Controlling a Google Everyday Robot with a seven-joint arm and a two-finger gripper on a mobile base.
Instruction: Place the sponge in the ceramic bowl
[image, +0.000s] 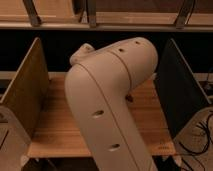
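My large beige arm (110, 100) fills the middle of the camera view and blocks most of the wooden table (55, 130). The sponge is hidden. The ceramic bowl is hidden too. My gripper is out of sight, somewhere behind the arm's bulk toward the back of the table. A small dark bit (129, 98) peeks out at the arm's right edge; what it is I cannot tell.
A tan wooden side panel (27, 85) walls the table on the left and a dark panel (180, 90) on the right. A shelf rail (100, 22) runs across above. Cables (200, 140) lie on the floor at the lower right.
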